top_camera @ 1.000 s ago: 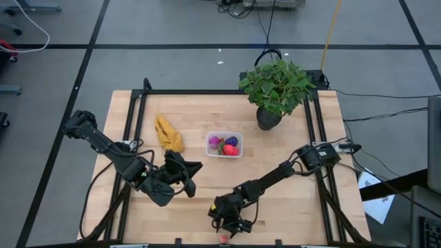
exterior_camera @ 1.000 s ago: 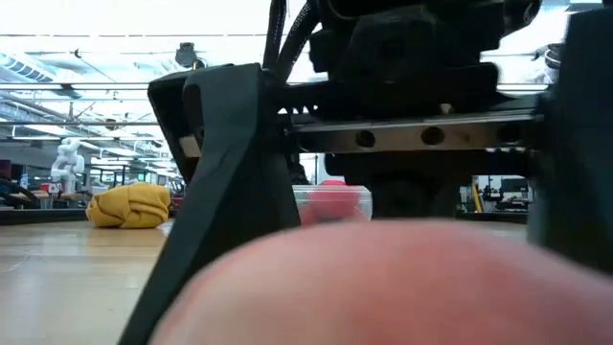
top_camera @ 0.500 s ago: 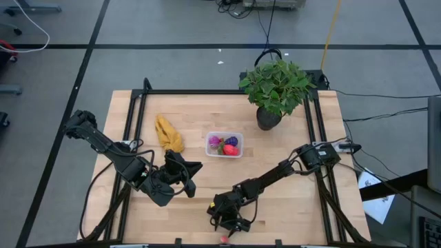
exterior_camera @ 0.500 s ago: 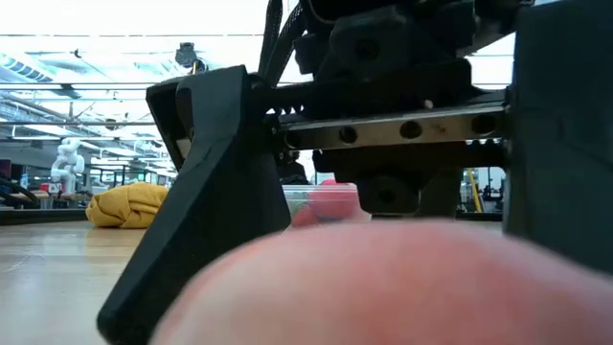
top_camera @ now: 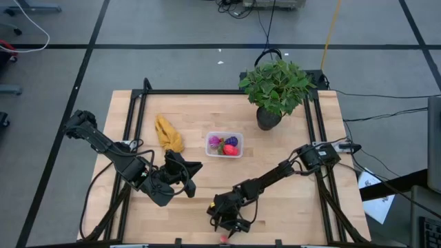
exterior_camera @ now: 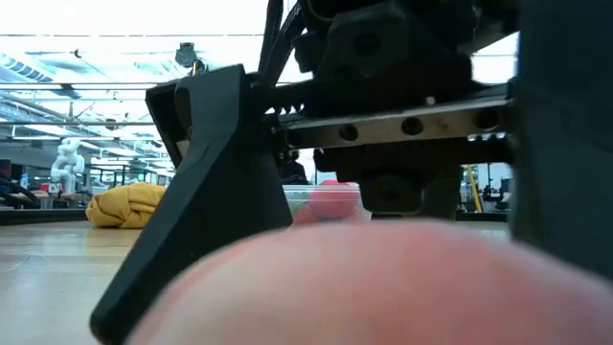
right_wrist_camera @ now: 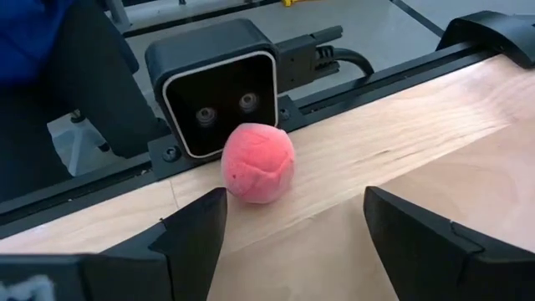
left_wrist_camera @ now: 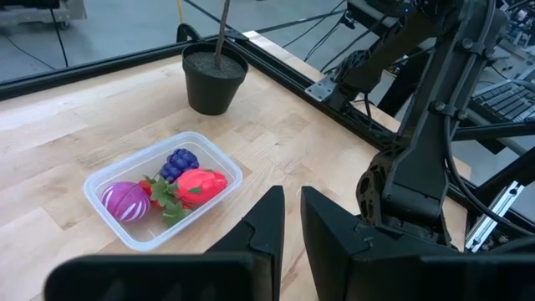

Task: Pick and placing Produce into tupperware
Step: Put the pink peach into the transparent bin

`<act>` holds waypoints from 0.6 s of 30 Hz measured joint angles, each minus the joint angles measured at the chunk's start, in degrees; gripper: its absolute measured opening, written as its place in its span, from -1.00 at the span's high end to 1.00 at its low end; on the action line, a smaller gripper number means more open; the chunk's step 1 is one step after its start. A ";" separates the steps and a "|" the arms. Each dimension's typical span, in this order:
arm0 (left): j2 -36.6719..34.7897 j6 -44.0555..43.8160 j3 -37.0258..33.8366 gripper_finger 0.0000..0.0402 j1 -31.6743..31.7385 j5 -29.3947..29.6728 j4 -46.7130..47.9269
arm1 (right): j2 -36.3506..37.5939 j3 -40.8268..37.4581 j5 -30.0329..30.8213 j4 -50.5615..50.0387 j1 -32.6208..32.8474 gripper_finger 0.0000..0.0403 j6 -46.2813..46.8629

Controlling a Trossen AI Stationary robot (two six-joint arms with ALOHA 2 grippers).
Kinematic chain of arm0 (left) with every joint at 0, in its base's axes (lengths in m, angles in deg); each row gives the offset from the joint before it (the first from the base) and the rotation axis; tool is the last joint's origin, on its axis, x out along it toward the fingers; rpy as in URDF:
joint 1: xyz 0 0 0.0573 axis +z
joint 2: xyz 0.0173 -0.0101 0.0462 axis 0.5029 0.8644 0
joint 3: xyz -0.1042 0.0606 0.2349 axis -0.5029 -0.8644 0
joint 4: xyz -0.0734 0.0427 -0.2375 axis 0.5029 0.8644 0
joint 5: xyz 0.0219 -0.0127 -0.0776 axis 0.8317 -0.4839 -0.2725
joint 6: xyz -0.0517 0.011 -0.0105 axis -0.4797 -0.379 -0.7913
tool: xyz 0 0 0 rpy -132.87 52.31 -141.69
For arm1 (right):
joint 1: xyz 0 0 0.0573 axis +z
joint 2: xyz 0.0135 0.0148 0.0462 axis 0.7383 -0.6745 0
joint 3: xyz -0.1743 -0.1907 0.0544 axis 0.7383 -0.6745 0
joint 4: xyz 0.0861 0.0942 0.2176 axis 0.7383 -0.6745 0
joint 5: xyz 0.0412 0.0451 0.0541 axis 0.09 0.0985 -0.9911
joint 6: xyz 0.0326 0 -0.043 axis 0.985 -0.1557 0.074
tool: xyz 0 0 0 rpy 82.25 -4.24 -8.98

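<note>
Mostly the low view is blocked — the right gripper (exterior_camera: pixel 374 172) fills it, with a blurred pink ball (exterior_camera: pixel 383 287) swelling across the bottom so close that its edges are lost. Behind them only a sliver of the tupperware (exterior_camera: pixel 326 199) shows, with something red inside. In the high view the same ball is a tiny red dot (top_camera: pixel 223 239) at the table's near edge.

Right gripper (right_wrist_camera: pixel 292 217) hangs low over the near edge, jaws spread wide, nothing between them; the pink ball (right_wrist_camera: pixel 257 162) sits on the wood just ahead of the fingertips, right against a black camera housing (right_wrist_camera: pixel 219 84) mounted on the table's edge rail. Whether the ball touches the housing — cannot tell.

Left gripper (left_wrist_camera: pixel 290 219) waits over the left-centre of the table, jaws nearly closed, empty. Its view shows the tupperware (left_wrist_camera: pixel 104 180) near the table's middle holding a purple onion-like piece (left_wrist_camera: pixel 124 201), a dark purple berry cluster (left_wrist_camera: pixel 179 160) and a red piece (left_wrist_camera: pixel 201 184) with green leaves; pieces overlap, so a full count is not possible.

Table (top_camera: pixel 207 182) is pale wood with a black frame rail. A yellow cloth (top_camera: pixel 169 134) lies left of the tupperware (top_camera: pixel 224 145), a potted plant (top_camera: pixel 275 89) stands at the far right. Around it, grey floor with dark lines and cables; the low view shows a bright workshop hall behind.
</note>
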 joint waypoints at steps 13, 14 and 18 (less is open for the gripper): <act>0.00 -0.20 0.00 0.77 0.00 0.00 -0.11 | 0.00 0.00 -0.03 0.25 1.17 -0.36 0.39; 0.00 -0.18 0.00 0.77 0.00 0.00 -0.13 | 0.00 0.00 -0.03 0.28 1.17 -0.36 0.68; 0.00 -0.17 0.00 0.77 0.00 0.00 -0.13 | 0.00 0.00 -0.03 0.31 1.17 -0.36 0.84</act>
